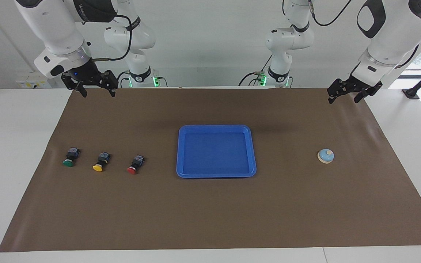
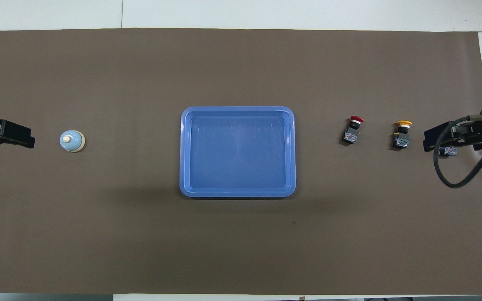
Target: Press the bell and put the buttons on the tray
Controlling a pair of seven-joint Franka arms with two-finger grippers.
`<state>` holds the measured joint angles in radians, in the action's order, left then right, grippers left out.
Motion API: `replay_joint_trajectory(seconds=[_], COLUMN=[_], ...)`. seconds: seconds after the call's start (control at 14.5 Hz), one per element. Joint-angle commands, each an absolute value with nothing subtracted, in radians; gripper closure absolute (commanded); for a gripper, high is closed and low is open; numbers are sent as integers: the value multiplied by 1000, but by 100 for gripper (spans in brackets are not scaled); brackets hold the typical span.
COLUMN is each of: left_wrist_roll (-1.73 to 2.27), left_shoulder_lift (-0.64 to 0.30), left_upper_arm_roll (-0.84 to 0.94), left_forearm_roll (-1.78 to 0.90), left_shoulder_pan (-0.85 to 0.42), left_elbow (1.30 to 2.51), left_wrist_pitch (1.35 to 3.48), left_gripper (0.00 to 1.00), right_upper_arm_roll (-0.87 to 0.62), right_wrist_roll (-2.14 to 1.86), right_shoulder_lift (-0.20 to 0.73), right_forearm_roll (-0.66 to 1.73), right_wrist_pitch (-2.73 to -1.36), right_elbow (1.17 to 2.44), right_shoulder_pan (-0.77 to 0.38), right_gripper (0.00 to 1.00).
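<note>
Two robot arms hang raised at the robots' edge of a brown mat (image 1: 210, 219), one toward each end of the table, both waiting. The right gripper (image 1: 95, 90) has its jaws wide and holds nothing; the left gripper (image 1: 346, 96) also stands open and empty. Taking the blue tray (image 1: 181, 153) at the mat's middle as the landmark: it is empty. Toward the right arm's end from the tray lie three buttons in a row, each tipped on its side: the red button (image 1: 135, 165) closest to the tray, then the yellow button (image 1: 101, 162), then the green button (image 1: 71, 157). Toward the left arm's end, well apart from the tray, the pale-blue bell (image 1: 326, 156) sits upright. No step seems started: the bell looks unpressed and no button is in the tray. The next move likely calls for the left arm to lower onto the bell's knob. From overhead the right gripper covers most of the green button, and both arms are cut off at the picture's edges.
</note>
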<state>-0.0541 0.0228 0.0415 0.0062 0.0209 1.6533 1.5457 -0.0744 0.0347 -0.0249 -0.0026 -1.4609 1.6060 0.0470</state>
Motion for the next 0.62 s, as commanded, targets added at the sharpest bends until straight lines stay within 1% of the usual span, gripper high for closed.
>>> replay_joint_trajectory(seconds=[0.0, 0.55], left_wrist_roll=[-49, -49], left_shoulder_lift=[34, 34], left_upper_arm_roll=[40, 40], left_forearm_roll=[15, 15], left_shoulder_pan=[23, 20], left_elbow=[1658, 1661], left_wrist_pitch=[1568, 1597], left_gripper=[0, 0], right_upper_arm_roll=[-81, -81], right_wrist_roll=[12, 12], right_shoulder_lift=[-43, -43], right_forearm_roll=[14, 14], right_wrist_pitch=[-1465, -1466], right_elbow=[1626, 1626], right_shoulder_pan=[64, 64], right_gripper=[0, 0])
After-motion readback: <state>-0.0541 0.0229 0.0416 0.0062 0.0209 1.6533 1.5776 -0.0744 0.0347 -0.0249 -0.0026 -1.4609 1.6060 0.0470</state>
